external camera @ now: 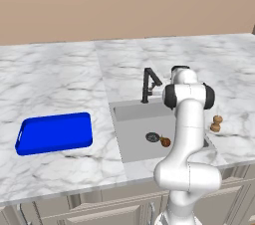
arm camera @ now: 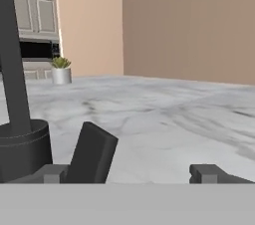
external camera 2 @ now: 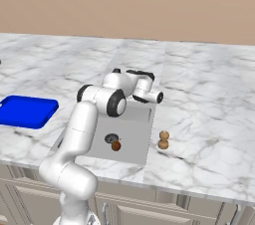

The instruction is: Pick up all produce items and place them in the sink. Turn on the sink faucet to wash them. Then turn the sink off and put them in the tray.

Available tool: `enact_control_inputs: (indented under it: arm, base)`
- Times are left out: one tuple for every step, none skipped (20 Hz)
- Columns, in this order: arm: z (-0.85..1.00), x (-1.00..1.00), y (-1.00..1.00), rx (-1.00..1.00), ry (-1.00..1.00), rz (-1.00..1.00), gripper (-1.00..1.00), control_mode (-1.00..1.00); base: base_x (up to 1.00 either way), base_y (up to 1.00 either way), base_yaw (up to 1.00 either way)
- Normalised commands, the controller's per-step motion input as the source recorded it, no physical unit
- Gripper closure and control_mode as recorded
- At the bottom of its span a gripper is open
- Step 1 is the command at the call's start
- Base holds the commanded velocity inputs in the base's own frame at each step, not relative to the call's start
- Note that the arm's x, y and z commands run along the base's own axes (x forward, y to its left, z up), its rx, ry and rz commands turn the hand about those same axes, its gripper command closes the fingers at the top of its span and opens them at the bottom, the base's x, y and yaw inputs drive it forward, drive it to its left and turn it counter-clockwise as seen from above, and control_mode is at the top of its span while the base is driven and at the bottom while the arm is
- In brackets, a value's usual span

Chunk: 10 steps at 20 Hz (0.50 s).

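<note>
Hovering at the back of the sink [external camera: 130,111], the gripper [arm camera: 133,173] has its jaws spread wide with the faucet's lever between them, the black faucet [external camera: 149,84] close beside its left finger in the hand view. One orange-brown produce piece [external camera: 165,142] lies on the sink floor, just beside the round drain [external camera: 152,137]. A tan two-lump piece [external camera: 216,124] stands on the marble counter [external camera: 55,79] right of the basin. The blue tray [external camera: 55,133] sits on the counter well left of the sink. A potted plant [arm camera: 61,69] stands far off along the counter.
</note>
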Motion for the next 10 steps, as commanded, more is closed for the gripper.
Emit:
enact_control_inputs:
  arm:
    - [0.7,0.16,-0.32,0.1,-0.15,0.39,-1.0,-1.0]
    - [0.72,0.16,-0.31,0.1,-0.14,0.38,-1.0,-1.0]
    - [0.7,0.15,-0.31,0.1,-0.14,0.38,-1.0,-1.0]
    - [0.63,0.12,-0.26,0.1,-0.11,0.34,-1.0,-1.0]
    - [0.34,0.0,-0.2,0.12,-0.05,0.22,-1.0,-1.0]
    - [0.09,0.0,-0.29,0.17,0.0,0.15,-1.0,-1.0]
    - [0.12,0.0,-0.26,0.21,0.0,0.08,-1.0,-1.0]
    - [0.33,0.0,-0.32,0.2,-0.03,0.1,-1.0,-1.0]
    - [0.54,0.0,-0.3,0.19,-0.01,0.1,-1.0,-1.0]
    - [0.72,0.0,-0.27,0.18,-0.03,0.1,-1.0,-1.0]
  base:
    - [0.0,0.0,0.0]
    - [0.0,0.0,0.0]
    - [0.0,0.0,0.0]
    - [0.0,0.0,0.0]
    - [0.0,0.0,0.0]
    - [0.0,0.0,0.0]
    - [0.0,0.0,0.0]
    - [0.0,0.0,0.0]
    - [0.0,0.0,0.0]
    - [0.0,0.0,0.0]
